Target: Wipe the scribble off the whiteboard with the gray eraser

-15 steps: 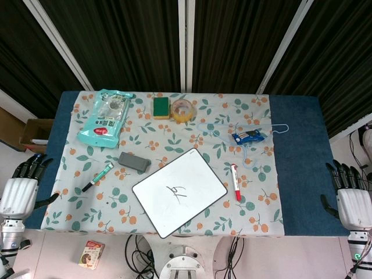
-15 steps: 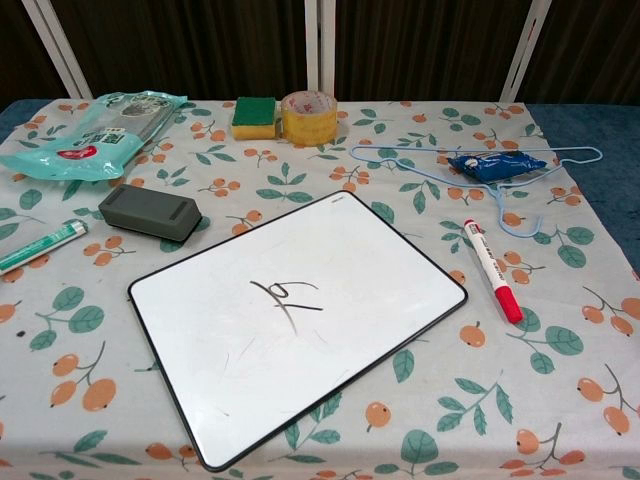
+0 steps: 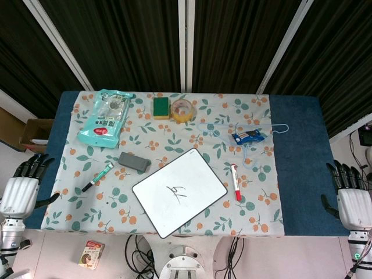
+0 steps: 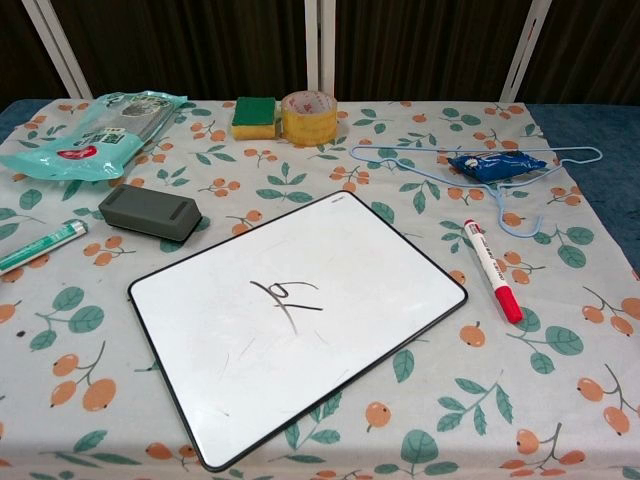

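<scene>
both the left hand point(image 3: 20, 189) and right hand point(image 3: 351, 197), fingers spread and empty, appear only in the head view.

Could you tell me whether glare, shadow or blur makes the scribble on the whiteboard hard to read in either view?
Chest view: the scribble is sharp and dark on the whiteboard, with even light, no glare patch, and faint smudge streaks nearby. Head view: the scribble is small but legible, the board evenly lit; the gray eraser casts only a soft shadow.
</scene>
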Robot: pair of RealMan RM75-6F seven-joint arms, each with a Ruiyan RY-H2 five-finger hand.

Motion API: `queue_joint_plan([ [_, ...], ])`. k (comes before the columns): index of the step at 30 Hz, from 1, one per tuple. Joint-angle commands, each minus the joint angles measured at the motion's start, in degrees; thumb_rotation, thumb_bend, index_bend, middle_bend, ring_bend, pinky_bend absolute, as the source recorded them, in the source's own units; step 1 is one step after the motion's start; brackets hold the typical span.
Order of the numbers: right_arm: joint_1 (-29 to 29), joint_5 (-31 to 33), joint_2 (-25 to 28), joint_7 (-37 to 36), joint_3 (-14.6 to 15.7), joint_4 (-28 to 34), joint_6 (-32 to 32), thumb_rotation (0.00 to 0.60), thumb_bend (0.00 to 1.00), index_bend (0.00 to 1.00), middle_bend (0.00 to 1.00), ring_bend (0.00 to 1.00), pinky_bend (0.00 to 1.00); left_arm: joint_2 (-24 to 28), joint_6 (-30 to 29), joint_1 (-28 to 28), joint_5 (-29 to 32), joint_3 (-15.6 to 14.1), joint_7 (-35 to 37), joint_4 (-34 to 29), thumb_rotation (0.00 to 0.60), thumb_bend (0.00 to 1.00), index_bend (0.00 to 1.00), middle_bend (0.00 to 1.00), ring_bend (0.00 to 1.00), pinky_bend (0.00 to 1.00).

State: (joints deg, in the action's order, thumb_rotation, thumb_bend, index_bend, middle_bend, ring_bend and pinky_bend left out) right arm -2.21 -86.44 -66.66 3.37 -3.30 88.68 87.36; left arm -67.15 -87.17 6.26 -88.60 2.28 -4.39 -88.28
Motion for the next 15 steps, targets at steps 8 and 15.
queue_joint_plan([
  [8, -0.3, 0.5, 0.3, -0.6, -0.6, -0.5, -0.3, 0.600, 0.27, 0.00, 0.00, 0.00, 0.00, 0.0, 6.6, 6.2, -3.3, 0.9, -1.8, -1.8, 0.600, 0.07, 0.15, 0.12, 0.09, 0.20],
  [15, 0.7, 0.6, 0.8, -2.1, -0.5, -0.7, 1.0, 0.600, 0.27, 0.00, 0.00, 0.00, 0.00, -4.6, 17.3, 15.9, -4.5, 3.0, -0.3, -1.0, 0.600, 0.07, 0.15, 0.12, 0.09, 0.21],
])
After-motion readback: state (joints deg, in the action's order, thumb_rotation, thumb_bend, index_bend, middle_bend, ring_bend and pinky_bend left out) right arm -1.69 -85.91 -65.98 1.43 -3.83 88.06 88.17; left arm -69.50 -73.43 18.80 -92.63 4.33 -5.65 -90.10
